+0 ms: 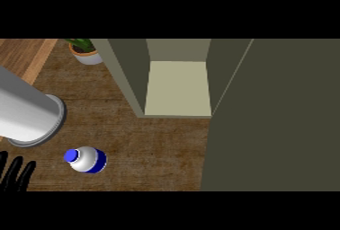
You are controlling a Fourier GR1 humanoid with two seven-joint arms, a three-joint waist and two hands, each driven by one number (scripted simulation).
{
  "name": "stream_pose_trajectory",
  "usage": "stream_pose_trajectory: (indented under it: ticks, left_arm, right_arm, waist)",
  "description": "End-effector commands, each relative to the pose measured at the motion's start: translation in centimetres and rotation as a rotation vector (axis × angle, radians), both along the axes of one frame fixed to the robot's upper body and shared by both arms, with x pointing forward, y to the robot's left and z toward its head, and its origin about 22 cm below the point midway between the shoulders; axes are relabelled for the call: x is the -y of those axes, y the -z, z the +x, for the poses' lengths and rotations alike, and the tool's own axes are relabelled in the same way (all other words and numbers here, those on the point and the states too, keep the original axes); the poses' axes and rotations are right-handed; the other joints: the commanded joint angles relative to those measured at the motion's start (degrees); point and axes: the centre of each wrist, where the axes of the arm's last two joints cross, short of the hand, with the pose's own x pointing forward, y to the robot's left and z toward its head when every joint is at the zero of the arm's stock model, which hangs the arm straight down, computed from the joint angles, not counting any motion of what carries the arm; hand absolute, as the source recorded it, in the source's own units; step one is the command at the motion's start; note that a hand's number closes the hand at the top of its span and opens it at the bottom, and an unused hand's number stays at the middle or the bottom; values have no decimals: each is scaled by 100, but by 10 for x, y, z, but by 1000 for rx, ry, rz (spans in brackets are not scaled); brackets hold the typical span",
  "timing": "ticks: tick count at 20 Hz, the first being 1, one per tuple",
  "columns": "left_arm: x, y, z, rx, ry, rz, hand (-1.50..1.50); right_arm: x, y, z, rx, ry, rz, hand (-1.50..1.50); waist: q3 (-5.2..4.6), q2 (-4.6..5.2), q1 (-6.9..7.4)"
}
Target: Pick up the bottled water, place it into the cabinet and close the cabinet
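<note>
Bottled water [86, 159] stands on the counter [153, 148], untouched; left hand [15, 173] rests open at nine o'clock of it; cabinet [178, 85] stands open at one o'clock.

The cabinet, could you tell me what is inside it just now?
The cabinet stands open; its pale shelf shows nothing on it. The open door leaves its right side in view. The bottled water stands outside on the counter.

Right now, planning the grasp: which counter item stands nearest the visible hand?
The blue-capped water bottle, just right of the left hand; the grey cylinder and potted plant sit farther.
</note>
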Motion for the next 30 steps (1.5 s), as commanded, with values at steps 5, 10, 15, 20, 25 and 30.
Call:
stream_pose_trajectory:
  ticks: [5,10,15,20,25,30]
  left_arm:
    - [6,-49,-22,138,-5,9,-150]
    - [7,-36,-24,117,-20,4,-150]
    - [4,-37,-13,121,-49,49,-150]
    - [2,-34,-5,108,-64,43,-150]
    - [-4,-20,6,79,-73,27,-150]
    - [-26,-2,34,45,-123,56,-150]
  right_arm:
    - [3,-23,-20,31,11,3,-150]
    - [4,-31,-22,62,21,14,-150]
    - [1,-37,-27,42,3,10,-150]
    - [3,-29,-28,32,8,-8,-150]
    - [-10,-36,-29,31,1,6,-150]
    - [-3,-54,-31,45,-9,3,-150]
  waist:
    - [1,12,-19]
    - [0,4,0]
    - [-1,17,-53]
    - [3,22,-85]
    - [-4,22,-64]
    - [-10,36,-73]
